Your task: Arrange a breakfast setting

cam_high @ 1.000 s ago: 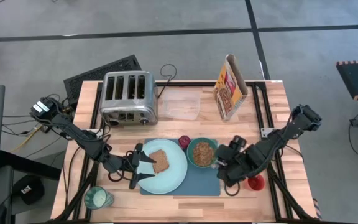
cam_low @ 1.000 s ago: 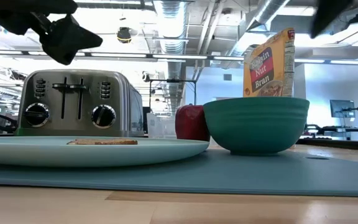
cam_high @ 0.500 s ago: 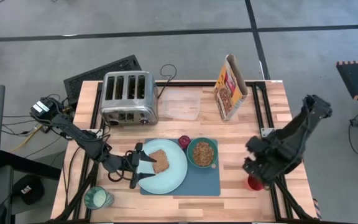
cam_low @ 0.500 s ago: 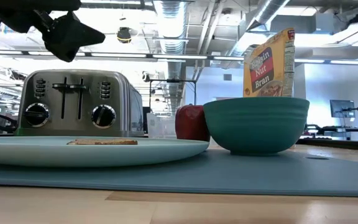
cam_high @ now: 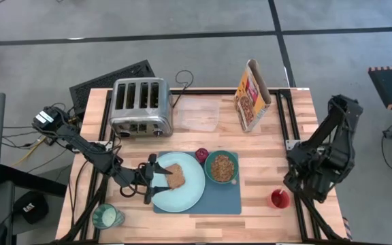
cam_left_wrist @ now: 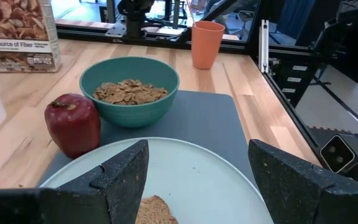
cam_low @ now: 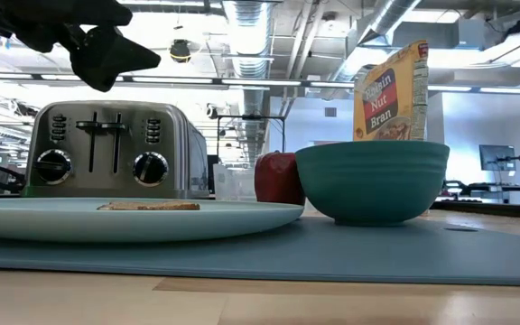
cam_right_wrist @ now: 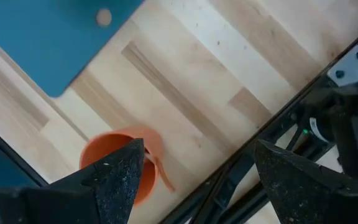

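The slate-blue mat (cam_high: 220, 194) lies at the table's near middle. The pale mint plate (cam_high: 190, 190) rests on its left part, with the brown toast slice (cam_high: 174, 175) flat on it. The green bowl (cam_high: 221, 167) holds cereal, and the dark red fruit (cam_high: 201, 155) stands on the table against the bowl's far left side. My left gripper (cam_high: 152, 180) is open and empty over the plate's left rim, its fingers pointing at the toast (cam_left_wrist: 156, 210). My right gripper (cam_high: 303, 182) is open and empty above the table's right edge. The red-handled spoon does not show plainly.
The small red cup (cam_high: 278, 199) stands at the near right, below my right gripper (cam_right_wrist: 199, 146). The chrome toaster (cam_high: 140, 105), a clear lid (cam_high: 199, 116) and a cereal box (cam_high: 252, 95) stand along the far side. A glass (cam_high: 106, 218) stands at the near left corner.
My right gripper has drawn back from the bowl's near right side toward the table's right edge, passing out of the low view. My left gripper has crept a little toward the toast. The plate, toast, bowl and fruit have stayed in place.
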`<state>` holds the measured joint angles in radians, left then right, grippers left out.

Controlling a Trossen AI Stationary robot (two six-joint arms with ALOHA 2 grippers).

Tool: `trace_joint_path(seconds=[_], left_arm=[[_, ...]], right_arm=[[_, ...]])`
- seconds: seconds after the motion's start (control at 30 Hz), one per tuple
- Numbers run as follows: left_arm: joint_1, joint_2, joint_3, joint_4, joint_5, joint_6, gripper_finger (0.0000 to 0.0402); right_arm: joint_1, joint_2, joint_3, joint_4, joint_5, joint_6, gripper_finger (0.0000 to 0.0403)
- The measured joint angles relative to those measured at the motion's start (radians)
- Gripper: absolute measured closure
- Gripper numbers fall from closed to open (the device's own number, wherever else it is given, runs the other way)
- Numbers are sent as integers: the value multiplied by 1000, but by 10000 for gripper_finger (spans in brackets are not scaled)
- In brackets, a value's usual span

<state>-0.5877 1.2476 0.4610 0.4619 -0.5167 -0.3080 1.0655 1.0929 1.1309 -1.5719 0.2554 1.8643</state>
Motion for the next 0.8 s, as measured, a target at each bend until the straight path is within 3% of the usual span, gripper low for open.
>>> trace_joint_path(seconds=[0.3,0.5,0.8], left_arm=[[0,0,0,0,0,-1,141],[0,0,0,0,1,-2,141],[0,0,0,0,2,-3,141]], right_arm=[[62,86,0,24,-18,47,74],[57,155,0,83,-19,-13,77],[26,227,0,135,-19,-101,122]])
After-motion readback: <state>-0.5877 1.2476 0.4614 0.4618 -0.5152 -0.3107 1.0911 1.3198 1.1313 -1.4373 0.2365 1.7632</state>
